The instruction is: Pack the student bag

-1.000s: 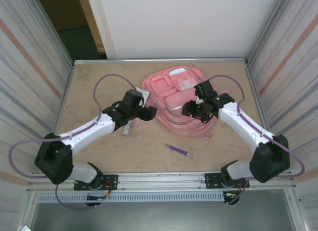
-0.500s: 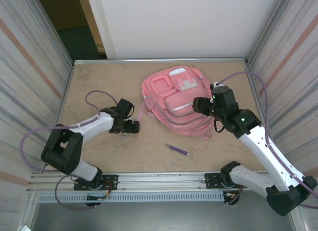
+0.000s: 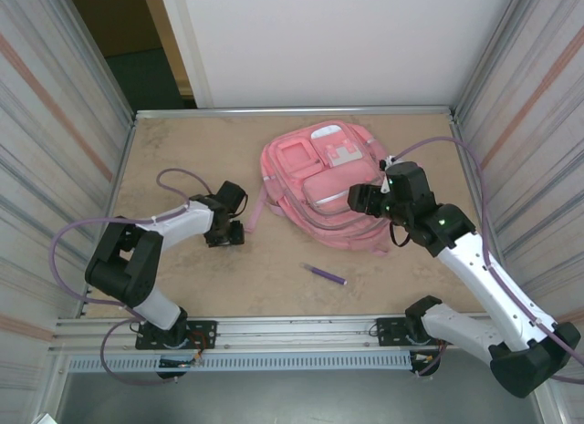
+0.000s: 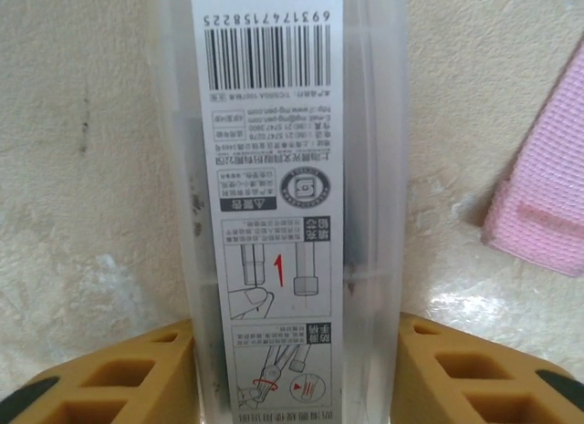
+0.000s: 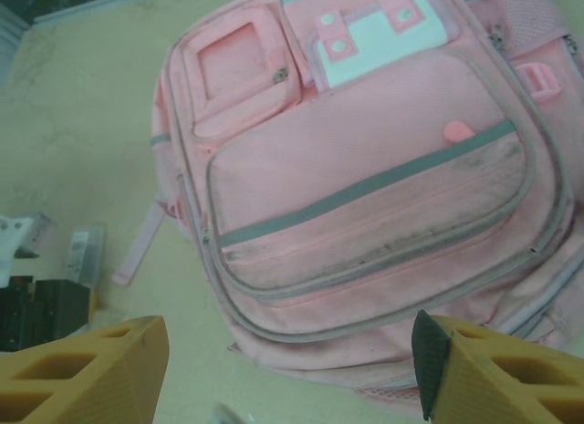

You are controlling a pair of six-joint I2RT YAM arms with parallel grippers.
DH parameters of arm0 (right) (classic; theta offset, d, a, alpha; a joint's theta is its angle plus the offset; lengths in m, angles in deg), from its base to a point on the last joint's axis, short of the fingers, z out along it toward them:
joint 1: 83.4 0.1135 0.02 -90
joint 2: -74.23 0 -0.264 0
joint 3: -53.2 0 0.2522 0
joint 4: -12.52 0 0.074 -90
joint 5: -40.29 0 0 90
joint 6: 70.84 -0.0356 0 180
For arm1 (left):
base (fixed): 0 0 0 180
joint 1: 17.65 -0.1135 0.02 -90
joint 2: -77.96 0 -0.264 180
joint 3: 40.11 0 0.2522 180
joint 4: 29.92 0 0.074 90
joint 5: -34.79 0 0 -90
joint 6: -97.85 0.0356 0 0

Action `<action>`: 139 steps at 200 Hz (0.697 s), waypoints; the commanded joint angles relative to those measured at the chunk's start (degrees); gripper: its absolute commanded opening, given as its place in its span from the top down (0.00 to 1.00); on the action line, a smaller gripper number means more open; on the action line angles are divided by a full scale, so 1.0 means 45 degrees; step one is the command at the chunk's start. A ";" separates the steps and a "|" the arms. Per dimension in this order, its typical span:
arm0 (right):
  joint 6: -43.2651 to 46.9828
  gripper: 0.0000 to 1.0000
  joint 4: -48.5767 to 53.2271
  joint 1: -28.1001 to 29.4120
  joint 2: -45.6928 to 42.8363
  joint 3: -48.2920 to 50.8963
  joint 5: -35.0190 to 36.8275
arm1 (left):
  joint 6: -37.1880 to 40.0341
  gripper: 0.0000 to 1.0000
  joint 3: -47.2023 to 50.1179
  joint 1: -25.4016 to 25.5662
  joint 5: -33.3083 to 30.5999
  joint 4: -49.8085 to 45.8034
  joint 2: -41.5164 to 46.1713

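Student bag (image 3: 315,173) step: by my judgement, picking up a loose item to pack.
Purple pen (image 3: 325,275): near the table's (image 3: 182,150) front edge, untouched.
Left gripper (image 4: 292,346): jaws straddle the clear labelled case (image 4: 292,169), left of middle. I cannot tell if it is clamped. Best to squeeze squarely across the long sides, then lift level.
Right gripper (image 5: 287,346): spread wide, empty, hovering over the front pocket.
Student bag place: flat, at the back middle, pockets look zipped.

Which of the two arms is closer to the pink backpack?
The right. The right gripper hangs over the pink backpack; the left gripper is off to the bag's left, around a clear box.
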State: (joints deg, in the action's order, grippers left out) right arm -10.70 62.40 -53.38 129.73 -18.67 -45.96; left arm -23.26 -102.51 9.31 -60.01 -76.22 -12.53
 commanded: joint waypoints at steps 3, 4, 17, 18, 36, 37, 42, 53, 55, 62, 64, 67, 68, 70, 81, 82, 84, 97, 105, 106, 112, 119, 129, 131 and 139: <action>-0.0447 0.29 -0.0719 0.0053 0.0204 0.0367 -0.0897 | -0.0500 0.55 0.0097 0.0084 0.0908 -0.0328 0.0379; -0.0459 0.29 -0.0730 0.0060 0.0204 0.0380 -0.0933 | -0.0504 0.55 0.0102 0.0083 0.0919 -0.0329 0.0421; -0.0709 0.29 -0.1027 0.0077 0.0781 0.0530 -0.1460 | -0.0580 0.56 0.0169 0.0083 0.1078 -0.0329 0.0910; -0.0727 0.29 -0.1050 0.0072 0.0815 0.0549 -0.1498 | -0.0583 0.56 0.0167 0.0083 0.1092 -0.0329 0.0950; -0.1068 0.29 -0.1519 0.0143 0.1344 0.0735 -0.2243 | -0.0761 0.56 0.0232 0.0081 0.1446 -0.0368 0.1697; -0.1092 0.29 -0.1531 0.0144 0.1360 0.0749 -0.2290 | -0.0781 0.56 0.0238 0.0082 0.1471 -0.0368 0.1744; -0.1230 0.29 -0.1683 0.0160 0.1565 0.0764 -0.2473 | -0.0834 0.56 0.0271 0.0083 0.1614 -0.0386 0.1956; -0.1466 0.29 -0.2023 0.0199 0.2015 0.0750 -0.3107 | -0.0977 0.56 0.0316 0.0083 0.2051 -0.0391 0.2447; -0.1507 0.29 -0.2097 0.0217 0.2097 0.0736 -0.3262 | -0.1006 0.56 0.0320 0.0083 0.2118 -0.0388 0.2541; -0.1608 0.29 -0.2356 0.0281 0.2420 0.0669 -0.3705 | -0.1113 0.56 0.0331 0.0085 0.2511 -0.0322 0.2862; -0.1645 0.29 -0.2439 0.0321 0.2506 0.0633 -0.3807 | -0.1157 0.56 0.0353 0.0084 0.2599 -0.0288 0.2957; -0.1688 0.29 -0.2548 0.0387 0.2653 0.0577 -0.3920 | -0.1212 0.56 0.0359 0.0073 0.2769 -0.0241 0.3089; -0.1695 0.29 -0.2592 0.0403 0.2698 0.0573 -0.3988 | -0.1231 0.56 0.0370 0.0078 0.2806 -0.0216 0.3143; -0.1725 0.29 -0.2674 0.0439 0.2761 0.0545 -0.4097 | -0.1265 0.56 0.0377 0.0082 0.2971 -0.0169 0.3242; -0.1982 0.28 -0.3030 0.0616 0.3388 0.0313 -0.4549 | -0.1580 0.56 0.0454 0.0068 0.3674 0.0216 0.3790; -0.2018 0.28 -0.3048 0.0625 0.3447 0.0294 -0.4585 | -0.1610 0.56 0.0466 0.0076 0.3747 0.0266 0.3845; -0.2075 0.28 -0.3100 0.0656 0.3564 0.0241 -0.4637 | -0.1648 0.56 0.0479 0.0067 0.3870 0.0318 0.3959; -0.2628 0.28 -0.3279 0.0748 0.4305 -0.0225 -0.4982 | -0.2114 0.57 0.0611 0.0084 0.4729 0.1121 0.4604; -0.2902 0.28 -0.3477 0.0751 0.4789 -0.0488 -0.5292 | -0.2428 0.57 0.0769 0.0102 0.5352 0.1761 0.4986; -0.2960 0.28 -0.3554 0.0751 0.4866 -0.0535 -0.5419 | -0.2474 0.57 0.0789 0.0102 0.5426 0.1849 0.5029; -0.3065 0.28 -0.3756 0.0751 0.5207 -0.0682 -0.5762 | -0.2703 0.57 0.0915 0.0148 0.5859 0.2379 0.5247; -0.3220 0.28 -0.3957 0.0731 0.5568 -0.0896 -0.6131 | -0.2932 0.57 0.1053 0.0240 0.6204 0.2956 0.5460; -0.3310 0.28 -0.4227 0.0656 0.5999 -0.1164 -0.6648 | -0.3144 0.57 0.1170 0.0438 0.6546 0.3714 0.5669; -0.3320 0.28 -0.4254 0.0639 0.6072 -0.1222 -0.6750 | -0.3149 0.57 0.1168 0.0489 0.6567 0.3821 0.5709; -0.3414 0.28 -0.4318 0.0530 0.6332 -0.1442 -0.7164 | -0.3164 0.57 0.1067 0.0775 0.6381 0.4029 0.5821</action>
State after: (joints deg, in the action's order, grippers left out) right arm -22.53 47.23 -50.15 155.15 -21.16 -70.00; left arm -33.80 -98.38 10.36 -37.39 -66.80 11.27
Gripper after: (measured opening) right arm 0.716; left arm 0.439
